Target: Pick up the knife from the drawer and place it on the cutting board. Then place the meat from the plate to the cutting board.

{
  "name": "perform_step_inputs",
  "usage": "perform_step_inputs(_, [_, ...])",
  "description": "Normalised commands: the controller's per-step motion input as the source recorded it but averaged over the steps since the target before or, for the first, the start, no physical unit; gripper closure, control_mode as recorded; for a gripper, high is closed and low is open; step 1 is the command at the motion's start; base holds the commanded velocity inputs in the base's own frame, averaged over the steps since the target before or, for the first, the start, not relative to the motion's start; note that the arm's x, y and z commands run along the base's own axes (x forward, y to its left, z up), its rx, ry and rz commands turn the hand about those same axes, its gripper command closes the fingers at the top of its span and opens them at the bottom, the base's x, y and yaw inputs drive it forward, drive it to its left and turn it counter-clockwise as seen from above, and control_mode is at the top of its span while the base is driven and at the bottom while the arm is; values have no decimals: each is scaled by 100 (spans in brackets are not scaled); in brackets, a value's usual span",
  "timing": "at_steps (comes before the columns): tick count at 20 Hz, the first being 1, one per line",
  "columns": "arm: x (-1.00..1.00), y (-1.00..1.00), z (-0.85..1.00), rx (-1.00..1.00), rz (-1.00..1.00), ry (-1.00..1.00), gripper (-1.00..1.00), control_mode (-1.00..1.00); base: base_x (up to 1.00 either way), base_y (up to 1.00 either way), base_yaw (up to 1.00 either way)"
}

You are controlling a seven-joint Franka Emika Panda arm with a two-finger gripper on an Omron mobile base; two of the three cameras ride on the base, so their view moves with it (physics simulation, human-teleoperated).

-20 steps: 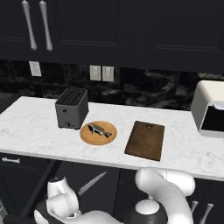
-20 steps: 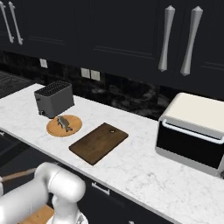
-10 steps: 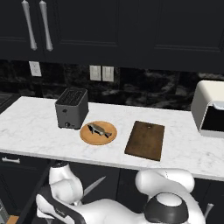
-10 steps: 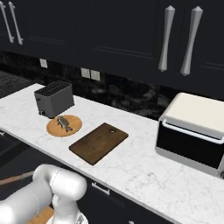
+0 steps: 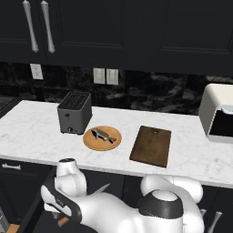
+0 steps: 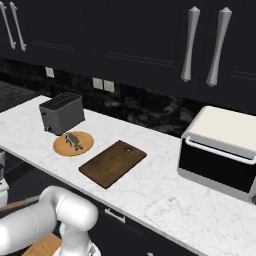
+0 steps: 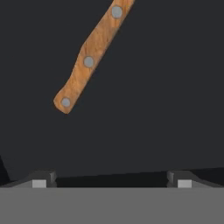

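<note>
Fingers: the two dark fingers [image 7: 43,178] stand wide apart at the bottom of the hand view, nothing between them.
Gripper: the gripper [image 7: 111,180] hangs above the dark floor of the drawer [image 7: 153,109], apart from the knife.
Knife: slim knife with an orange-brown wooden handle [image 7: 89,57] with three grey rivets lies on the drawer floor, slanting toward the top edge of the hand view; in the left base view its grey blade tip [image 5: 101,189] shows past the arm.
Plate: round tan wooden plate [image 5: 113,141] sits on the white marble surface [image 5: 32,132], just beside the grey toaster [image 5: 74,112].
Meat: small grey fish-shaped meat [image 5: 103,135] lies on the plate.
Cutting board: dark brown rectangular wooden cutting board [image 5: 151,145] lies bare, near the plate.
Far end: white toaster oven [image 6: 220,150] on the surface.
</note>
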Motion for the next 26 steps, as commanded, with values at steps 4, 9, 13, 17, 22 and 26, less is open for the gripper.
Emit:
perform_step_inputs(4, [5,-12,-21,-3,-3,-2,-100,-100,0,0,0])
perform_step_inputs(9, [0,-11,-27,-1,-2,-11,-100,-100,0,0,0])
perform_step_inputs(13, [11,-6,-1,0,-4,-6,-100,-100,0,0,0])
perform_step_inputs(17, [30,-1,-1,0,-1,-1,-100,-100,0,0,0])
perform_step_inputs(22, [26,0,-13,0,0,0,-100,-100,0,0,0])
perform_step_inputs(26, [29,0,-17,-1,-1,0,-100,-100,0,0,0])
